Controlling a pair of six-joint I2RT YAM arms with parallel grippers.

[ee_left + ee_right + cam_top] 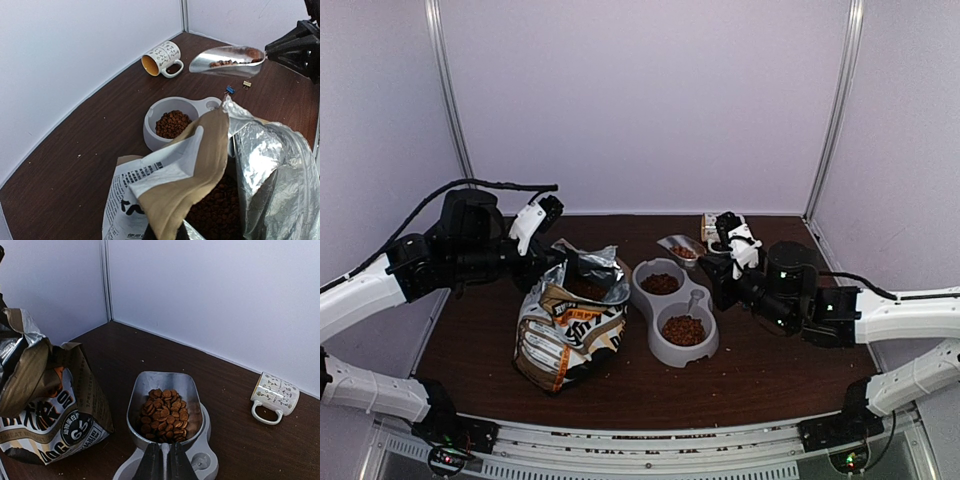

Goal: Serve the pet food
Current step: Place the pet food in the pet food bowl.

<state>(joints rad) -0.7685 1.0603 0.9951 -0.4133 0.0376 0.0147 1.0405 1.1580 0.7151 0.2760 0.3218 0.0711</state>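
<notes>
a: where's the kibble [164, 415]?
b: some lies in the scoop [150, 382], held over the bowl [698, 297] at the middle of the table [770, 370]; both bowl wells hold more, and there's more inside the bag [565, 335] toward the left edge
a: right gripper [164, 460]?
b: pinched tight on the scoop's handle
a: left gripper [550, 262]?
b: closed on the bag's open top, bag standing
a: anything else?
b: a mug [274, 395] on its side near the far edge

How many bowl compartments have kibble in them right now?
2: the far compartment and the near compartment of the grey double bowl, both partly filled.
</notes>
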